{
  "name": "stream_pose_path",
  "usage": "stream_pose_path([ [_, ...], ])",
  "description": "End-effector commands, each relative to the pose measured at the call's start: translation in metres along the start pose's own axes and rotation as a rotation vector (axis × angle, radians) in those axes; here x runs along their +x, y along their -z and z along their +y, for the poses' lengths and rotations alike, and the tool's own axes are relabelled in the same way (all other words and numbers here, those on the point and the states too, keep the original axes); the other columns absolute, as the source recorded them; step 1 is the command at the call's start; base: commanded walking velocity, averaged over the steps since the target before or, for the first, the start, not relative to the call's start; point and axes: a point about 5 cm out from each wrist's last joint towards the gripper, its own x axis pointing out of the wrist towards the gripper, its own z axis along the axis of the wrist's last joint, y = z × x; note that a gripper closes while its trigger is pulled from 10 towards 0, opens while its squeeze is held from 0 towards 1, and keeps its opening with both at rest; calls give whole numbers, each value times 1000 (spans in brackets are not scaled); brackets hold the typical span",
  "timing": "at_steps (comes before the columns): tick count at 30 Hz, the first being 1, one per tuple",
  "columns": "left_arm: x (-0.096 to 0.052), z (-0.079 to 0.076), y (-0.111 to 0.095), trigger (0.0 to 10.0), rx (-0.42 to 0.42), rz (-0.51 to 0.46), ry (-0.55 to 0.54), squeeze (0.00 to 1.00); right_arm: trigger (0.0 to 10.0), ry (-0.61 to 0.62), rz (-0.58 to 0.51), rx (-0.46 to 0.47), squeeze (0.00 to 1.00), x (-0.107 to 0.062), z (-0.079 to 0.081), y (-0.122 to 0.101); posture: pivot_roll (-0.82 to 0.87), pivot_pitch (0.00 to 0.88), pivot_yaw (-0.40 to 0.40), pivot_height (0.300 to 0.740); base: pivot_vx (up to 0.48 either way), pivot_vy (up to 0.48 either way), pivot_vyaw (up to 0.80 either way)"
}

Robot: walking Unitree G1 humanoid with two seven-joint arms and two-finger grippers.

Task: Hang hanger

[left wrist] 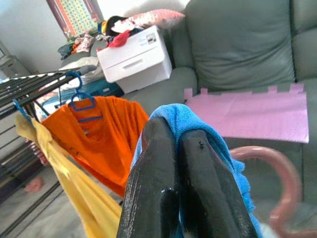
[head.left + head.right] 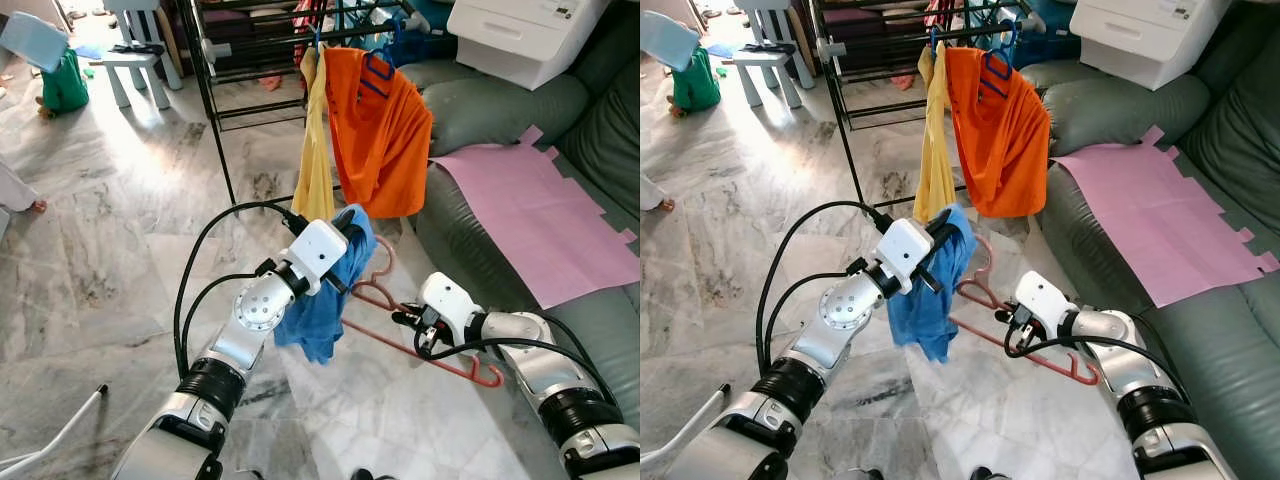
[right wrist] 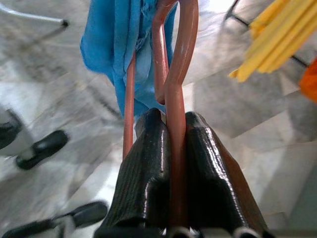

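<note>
Hanging in mid-air above the marble floor (image 2: 120, 270), a red-pink hanger (image 2: 440, 357) lies nearly flat between the two arms. The right gripper (image 3: 171, 130) is clenched on its wire, both black fingers (image 3: 143, 163) pressed against the rod from either side, just behind the hook loop. A blue cloth (image 2: 325, 300) hangs from the left gripper at the hanger's far end and droops toward the floor.

The left gripper (image 1: 177, 136) is clamped on the top fold of that blue cloth, fingers (image 1: 153, 168) pressed together with fabric bunched between and over them. The left arm reaches up and forward from the robot's lower left; the right arm comes in low from the right, beside the sofa.

Just beyond the blue cloth: an orange shirt (image 2: 380, 135) on a blue hanger (image 2: 378, 72), and a yellow garment (image 2: 315, 150) touching its left side, both hung from the end of a black drying rack (image 2: 210, 90).

To the right: a grey-green sofa (image 2: 500, 105) with a pink foam mat (image 2: 530, 220) spread over its seat, and a white box-shaped appliance (image 2: 520, 35) on its far armrest.

Far left corner of the floor: a white plastic chair (image 2: 135, 50), and a small person in green (image 2: 62, 80) crouched near it. A thin white rod (image 2: 50, 440) rests on the floor at the near left.
</note>
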Motion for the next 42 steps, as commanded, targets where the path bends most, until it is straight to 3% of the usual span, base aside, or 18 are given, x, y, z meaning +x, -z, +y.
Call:
stream_pose_path([
  [1,-3,0,2,10000,18,6,18,0,10000,-10,5,3,0,-5,-1,4,-101,114,-1,740,0,0,0],
  [9,-22,18,31,10000,140,178,43,0,10000,126,80,-111,0,-44,-30,12,-106,130,12,740,0,0,0],
  [11,-27,34,42,10000,206,292,-33,0,10000,195,70,-146,0,-54,-42,4,-107,134,17,740,0,0,0],
  [12,-35,52,54,10000,247,411,-142,0,10000,228,29,-146,0,-60,-48,-5,-109,138,25,740,0,0,0],
  [14,-39,58,57,10000,260,453,-184,0,10000,229,9,-141,0,-61,-49,-8,-109,138,25,740,0,0,0],
  [15,-48,69,65,10000,266,542,-242,0,10000,209,-25,-137,0,-63,-47,-15,-115,139,30,740,0,0,0],
  [19,-54,77,68,10000,255,577,-278,0,10000,159,-47,-140,0,-65,-41,-19,-123,144,36,740,0,0,0],
  [25,-46,79,63,10000,254,546,-271,0,10000,105,-56,-128,0,-66,-34,-19,-124,147,40,740,0,0,0],
  [27,-30,69,51,10000,281,444,-159,0,10000,68,-46,-121,0,-69,-30,-19,-119,153,44,740,0,0,0],
  [30,-22,56,42,10000,327,353,-16,0,10000,38,-37,-122,0,-71,-26,-20,-117,158,48,740,0,0,0],
  [32,-21,49,39,10000,393,312,86,0,10000,31,-30,-129,0,-73,-26,-21,-115,162,54,740,0,0,0],
  [35,-22,44,38,10000,424,286,158,0,10000,35,-31,-134,0,-74,-25,-22,-114,166,63,740,0,0,0],
  [42,-24,47,36,10000,484,269,196,0,10000,21,-34,-130,0,-73,-19,-23,-116,169,69,740,0,0,0],
])
